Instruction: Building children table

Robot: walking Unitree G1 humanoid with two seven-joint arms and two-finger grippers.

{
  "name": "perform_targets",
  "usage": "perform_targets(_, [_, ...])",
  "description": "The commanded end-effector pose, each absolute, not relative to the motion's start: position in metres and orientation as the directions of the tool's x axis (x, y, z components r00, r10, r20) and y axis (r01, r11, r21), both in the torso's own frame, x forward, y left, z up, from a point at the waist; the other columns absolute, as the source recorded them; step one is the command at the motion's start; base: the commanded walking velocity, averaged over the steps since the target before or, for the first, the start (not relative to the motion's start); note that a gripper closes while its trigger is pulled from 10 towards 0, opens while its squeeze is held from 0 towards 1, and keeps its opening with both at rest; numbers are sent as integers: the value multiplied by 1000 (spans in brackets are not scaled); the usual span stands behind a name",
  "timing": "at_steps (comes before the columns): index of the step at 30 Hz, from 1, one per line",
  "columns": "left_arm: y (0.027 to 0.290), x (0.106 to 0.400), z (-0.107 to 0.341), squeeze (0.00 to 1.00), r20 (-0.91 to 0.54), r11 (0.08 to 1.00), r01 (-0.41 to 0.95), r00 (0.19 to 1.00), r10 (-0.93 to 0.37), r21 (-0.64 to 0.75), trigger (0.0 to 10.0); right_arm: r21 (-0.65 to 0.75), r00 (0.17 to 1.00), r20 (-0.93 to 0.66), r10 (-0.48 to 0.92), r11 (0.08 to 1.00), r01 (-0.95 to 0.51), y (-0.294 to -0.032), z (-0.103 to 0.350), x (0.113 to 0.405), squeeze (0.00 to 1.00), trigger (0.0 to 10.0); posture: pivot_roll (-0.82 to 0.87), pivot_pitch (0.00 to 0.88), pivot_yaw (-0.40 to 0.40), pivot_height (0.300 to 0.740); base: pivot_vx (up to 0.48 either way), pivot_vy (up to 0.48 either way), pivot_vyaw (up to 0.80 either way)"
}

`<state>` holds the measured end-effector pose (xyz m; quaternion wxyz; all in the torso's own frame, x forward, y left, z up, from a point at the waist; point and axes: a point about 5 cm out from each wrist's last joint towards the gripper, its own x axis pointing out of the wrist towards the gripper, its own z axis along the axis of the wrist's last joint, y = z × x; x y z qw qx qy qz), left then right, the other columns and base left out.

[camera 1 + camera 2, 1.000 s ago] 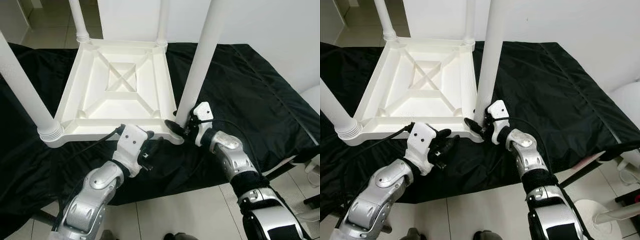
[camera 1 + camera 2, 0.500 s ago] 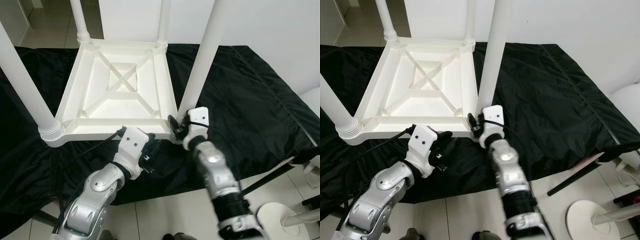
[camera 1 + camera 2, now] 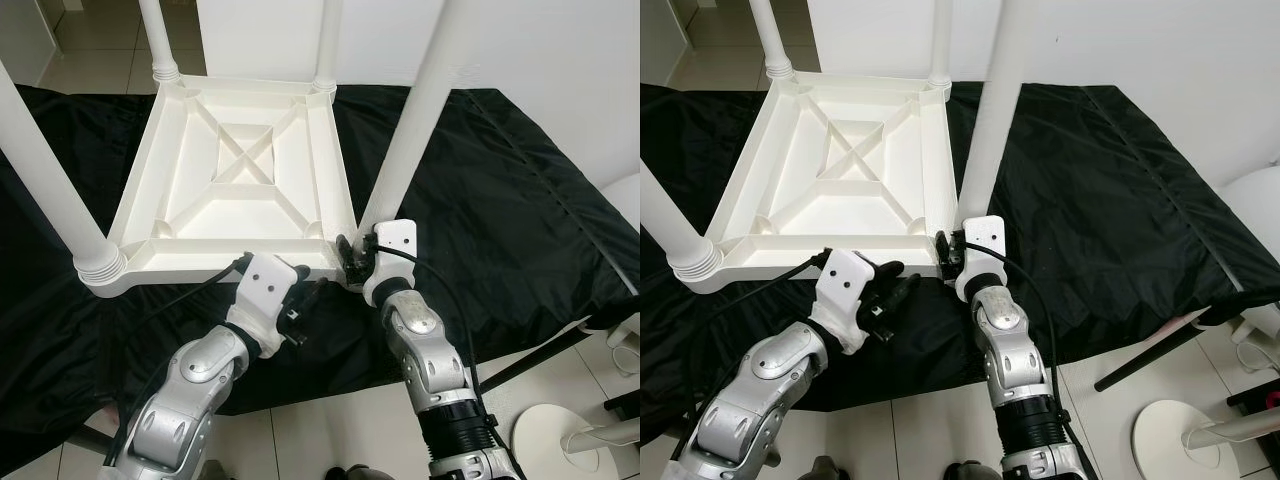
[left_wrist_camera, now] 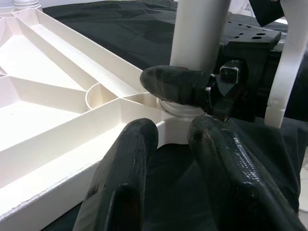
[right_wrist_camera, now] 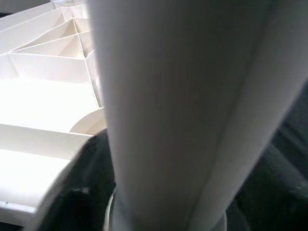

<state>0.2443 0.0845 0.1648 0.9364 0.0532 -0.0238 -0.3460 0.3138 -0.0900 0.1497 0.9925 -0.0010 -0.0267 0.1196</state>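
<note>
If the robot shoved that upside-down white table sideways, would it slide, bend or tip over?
The table lies flat on its top on the black cloth, so tipping seems unlikely. The ribbed underside suggests stiff, fairly light plastic, so it would probably slide and might bunch the loose cloth. The leg gripped by the right gripper is long and could wobble in its socket.

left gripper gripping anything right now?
No. The left gripper hangs open beside the upturned tabletop, its fingers around nothing but black cloth.
</note>
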Motion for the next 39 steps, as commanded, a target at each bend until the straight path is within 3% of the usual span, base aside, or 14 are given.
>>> perform_targets(1, [82,243,163,0,10,756,643,761,-649,120,10000,-25,963,33,268,963,-267,-97,145,311,1000,10000,19,70,-70,740,0,0,0])
perform_targets(10, [83,244,164,0,9,754,645,759,-651,122,10000,-47,925,24,378,925,-377,-111,146,315,1000,10000,16,71,-62,740,0,0,0])
perform_targets(11, [84,244,164,0,9,754,646,759,-652,123,10000,-45,907,18,420,907,-419,-113,146,316,137,10000,15,71,-61,740,0,0,0])
perform_targets(12, [84,244,164,0,9,753,647,758,-652,123,10000,-47,875,24,483,875,-482,-114,147,316,0,10000,14,72,-60,740,0,0,0])
perform_targets(27, [84,244,165,0,8,752,648,757,-654,123,10000,-215,618,-34,785,598,-772,-112,149,323,0,10000,18,74,-54,740,0,0,0])
perform_targets(33, [84,244,165,0,7,752,647,758,-653,124,10000,-249,593,-58,803,563,-788,-113,150,330,0,10000,23,77,-52,740,0,0,0])
perform_targets(34, [84,244,166,0,7,753,646,759,-651,125,10000,-252,584,-68,809,552,-795,-115,149,332,0,1255,24,78,-53,740,0,0,0])
perform_targets(35, [85,244,166,0,7,755,643,761,-649,125,10000,-253,575,-77,814,542,-801,-117,148,333,0,0,26,80,-55,740,0,0,0])
perform_targets(39, [86,243,166,0,8,758,641,763,-646,123,10000,-234,560,-80,824,531,-814,-119,147,333,0,0,26,83,-57,740,0,0,0])
